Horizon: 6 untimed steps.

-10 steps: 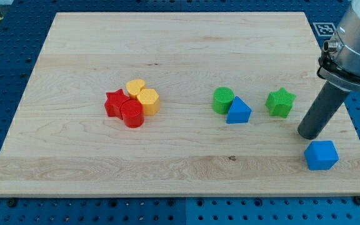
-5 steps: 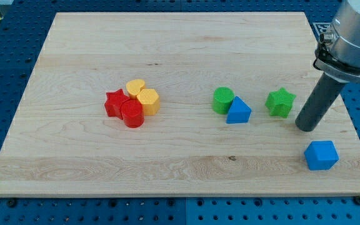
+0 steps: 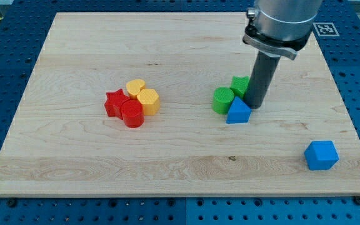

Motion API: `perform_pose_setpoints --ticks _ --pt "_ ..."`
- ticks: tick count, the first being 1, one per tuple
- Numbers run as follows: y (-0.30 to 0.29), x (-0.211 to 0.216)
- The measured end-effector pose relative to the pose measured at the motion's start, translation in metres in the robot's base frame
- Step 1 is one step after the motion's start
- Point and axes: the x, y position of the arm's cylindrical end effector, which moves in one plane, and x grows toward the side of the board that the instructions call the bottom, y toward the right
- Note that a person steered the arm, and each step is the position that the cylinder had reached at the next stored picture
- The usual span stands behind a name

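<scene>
My tip rests on the board right of centre, against the right side of the green star, which is partly hidden behind the rod. The star now sits beside the green cylinder. Just below and left of my tip lies the blue triangular block, touching or nearly touching the rod. A blue cube-like block lies alone at the view's lower right.
Left of centre, four blocks huddle together: a red star, a red cylinder and two yellow blocks. The wooden board lies on a blue perforated table, with a fiducial tag at the upper right.
My tip swept left across the board's right side, pushing the green star leftward until it met the green cylinder and blue triangle. The blue cube and the red-yellow cluster stayed put.
</scene>
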Motion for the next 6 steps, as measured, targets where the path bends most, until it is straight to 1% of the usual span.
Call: perform_pose_setpoints --ticks 1,3,6 --pt "-0.004 0.000" --pt "-0.057 -0.001" --pt "-0.071 0.001"
